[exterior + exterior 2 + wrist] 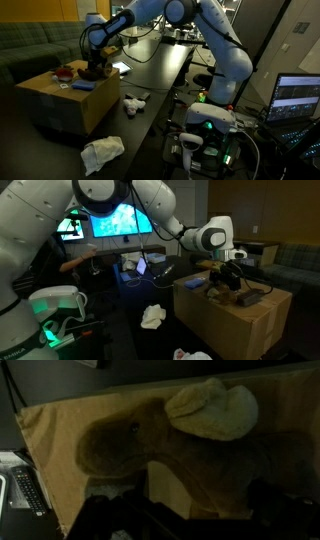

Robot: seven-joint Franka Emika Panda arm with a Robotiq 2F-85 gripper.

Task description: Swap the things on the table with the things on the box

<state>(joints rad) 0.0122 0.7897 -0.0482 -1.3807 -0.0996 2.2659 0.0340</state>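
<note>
A brown plush toy [125, 445] with a pale tan ear [212, 410] lies on the flat top of the tan cardboard box [55, 430]. My gripper [195, 512] hangs open around the toy, one dark finger on each side and the toy between them, not yet gripped. In both exterior views the gripper [95, 68] [228, 278] sits low over the box [60, 110] [235, 330]. A red thing [65, 72] and a flat blue thing [83, 86] also rest on the box top. On the black table [150, 80] lie a crumpled white cloth [102, 152] [152, 316] and a small white item [135, 102].
A grey remote-like object [25, 490] shows beyond the box's left edge in the wrist view. Lit monitors [120, 220] and a laptop [298, 98] stand around the table. The arm's base [205, 115] glows green. A green sofa [35, 45] is behind the box.
</note>
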